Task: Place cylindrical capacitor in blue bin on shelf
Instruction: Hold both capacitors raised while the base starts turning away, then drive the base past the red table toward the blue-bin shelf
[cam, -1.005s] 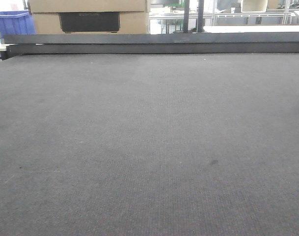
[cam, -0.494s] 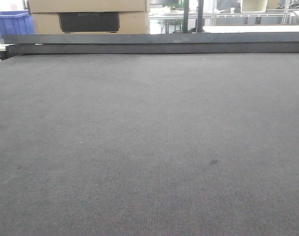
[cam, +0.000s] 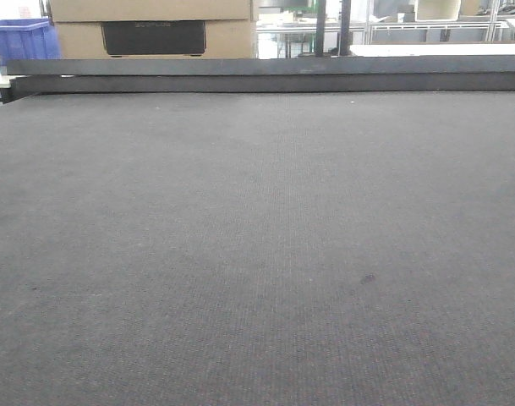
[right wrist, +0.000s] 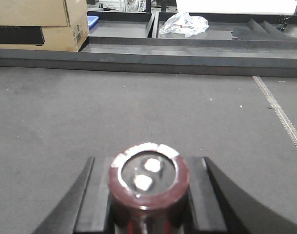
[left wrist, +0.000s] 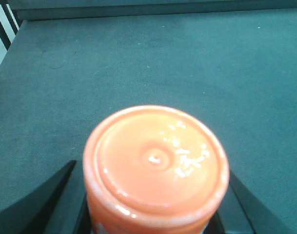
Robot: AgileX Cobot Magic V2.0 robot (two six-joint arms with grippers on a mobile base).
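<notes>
In the right wrist view the cylindrical capacitor (right wrist: 149, 187) stands upright, dark brown with a pale rim and two silver terminals on top. My right gripper (right wrist: 149, 168) is shut on it, a black finger (right wrist: 92, 195) on each side, above the grey mat. My left gripper (left wrist: 153, 183) is shut on an orange round-topped cylinder (left wrist: 155, 161), which fills the space between its black fingers (left wrist: 50, 195). A blue bin (cam: 20, 38) shows at the far left behind the table. I cannot make out the shelf. Neither gripper shows in the front view.
A grey felt mat (cam: 257, 237) covers the table, with a dark raised bar (cam: 265, 74) along its far edge. Cardboard boxes (cam: 156, 30) stand behind the bar at the left. A crumpled clear plastic bag (right wrist: 183, 23) lies in a tray beyond it.
</notes>
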